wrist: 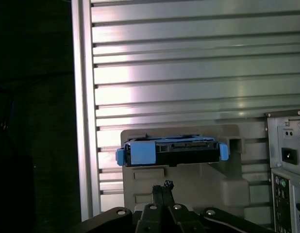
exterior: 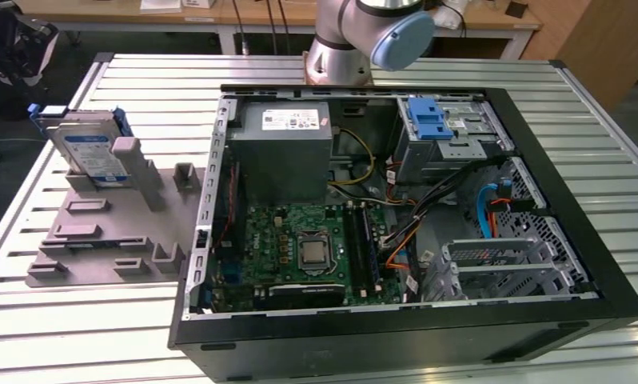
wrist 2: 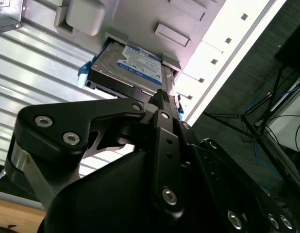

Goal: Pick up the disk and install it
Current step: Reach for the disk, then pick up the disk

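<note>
The flat rectangular silver disk (exterior: 89, 152) with a blue plastic frame stands upright in a grey moulded holder (exterior: 95, 232) on the slatted metal bench (exterior: 73, 328). The black gripper (wrist: 163, 187) hovers near it, its fingers pressed together and empty. The disk is probably stiff, dense and shock-sensitive, so pinch its flat faces near the exposed top edge.

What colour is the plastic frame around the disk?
Blue; the disk shows its frame best in the first wrist view.

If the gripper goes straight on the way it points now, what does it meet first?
Probably the disk, upright in its grey holder: in both wrist views the gripper points at its blue-framed edge. The gap between is unclear.
</note>
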Robot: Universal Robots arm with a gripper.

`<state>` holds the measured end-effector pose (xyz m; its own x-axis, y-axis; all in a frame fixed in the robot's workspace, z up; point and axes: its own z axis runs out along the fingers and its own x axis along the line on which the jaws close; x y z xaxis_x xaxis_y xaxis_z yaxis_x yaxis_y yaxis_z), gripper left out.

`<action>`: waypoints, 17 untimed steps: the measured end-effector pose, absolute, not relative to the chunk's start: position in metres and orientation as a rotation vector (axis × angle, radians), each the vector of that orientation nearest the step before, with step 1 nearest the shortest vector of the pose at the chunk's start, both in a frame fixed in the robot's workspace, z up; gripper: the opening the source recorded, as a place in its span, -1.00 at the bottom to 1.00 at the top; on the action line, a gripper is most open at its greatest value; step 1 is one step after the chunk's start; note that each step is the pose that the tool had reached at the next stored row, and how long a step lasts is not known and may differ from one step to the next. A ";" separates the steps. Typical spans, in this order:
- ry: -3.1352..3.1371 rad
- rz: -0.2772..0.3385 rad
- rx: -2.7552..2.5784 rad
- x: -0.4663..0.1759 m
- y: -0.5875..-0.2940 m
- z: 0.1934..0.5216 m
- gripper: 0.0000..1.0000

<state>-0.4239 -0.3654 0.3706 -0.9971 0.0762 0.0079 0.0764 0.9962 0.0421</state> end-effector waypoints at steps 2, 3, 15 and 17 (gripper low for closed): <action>-3.132 -0.066 -0.120 -0.424 -0.365 0.370 -0.79; -3.132 -0.067 -0.120 -0.424 -0.365 0.370 -0.79; -3.133 -0.066 -0.093 -0.424 -0.364 0.370 -0.79; -3.133 -0.066 -0.072 -0.424 -0.364 0.370 -0.79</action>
